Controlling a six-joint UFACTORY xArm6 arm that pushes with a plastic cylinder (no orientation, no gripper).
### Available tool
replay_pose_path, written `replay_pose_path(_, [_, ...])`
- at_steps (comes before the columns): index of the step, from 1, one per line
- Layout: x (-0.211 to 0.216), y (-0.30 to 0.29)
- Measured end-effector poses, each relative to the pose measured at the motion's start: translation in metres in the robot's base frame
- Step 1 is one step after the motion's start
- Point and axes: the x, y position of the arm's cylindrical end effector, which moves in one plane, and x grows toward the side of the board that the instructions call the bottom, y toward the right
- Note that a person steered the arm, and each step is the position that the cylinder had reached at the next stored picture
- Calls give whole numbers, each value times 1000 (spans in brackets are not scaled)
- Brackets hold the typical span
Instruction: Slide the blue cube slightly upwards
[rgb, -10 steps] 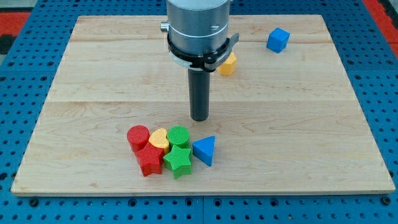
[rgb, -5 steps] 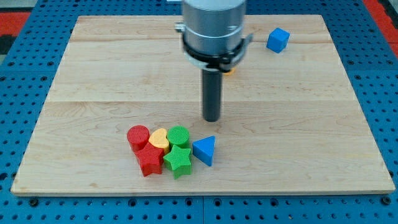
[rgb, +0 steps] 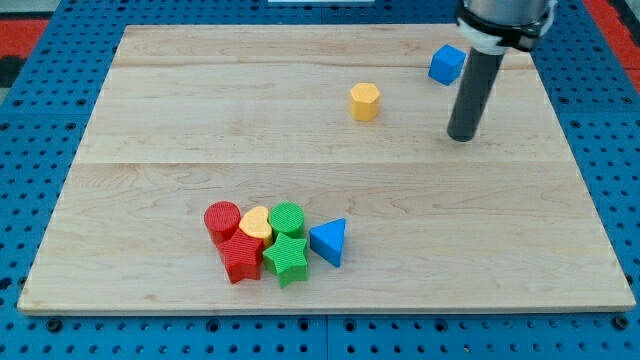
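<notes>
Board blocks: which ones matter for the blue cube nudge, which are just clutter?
In the job:
blue cube, near the view's top right
my tip, just below the cube, not touching

Just lying about:
yellow hexagon block
red cylinder
yellow heart
green cylinder
red star
green star
blue triangle

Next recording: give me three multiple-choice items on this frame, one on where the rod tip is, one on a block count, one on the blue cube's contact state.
1. Where is my tip relative to the blue cube?
A. Below it, toward the view's bottom
B. Above it
C. Far to its left

2. How many blocks form the cluster near the view's bottom?
A. Four
B. Six
C. Eight

3. Is the blue cube touching another block?
A. Yes, the yellow hexagonal block
B. Yes, the blue triangular block
C. No, it stands alone

Answers: 1 A, the rod's end sits lower in the view than the cube. 2 B, two red, two green, one yellow, one blue. 3 C, bare board surrounds it.
</notes>
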Motion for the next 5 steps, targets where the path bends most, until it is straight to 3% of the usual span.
replay_pose_path(1, [-4, 63])
replay_pose_path(5, [-104, 106])
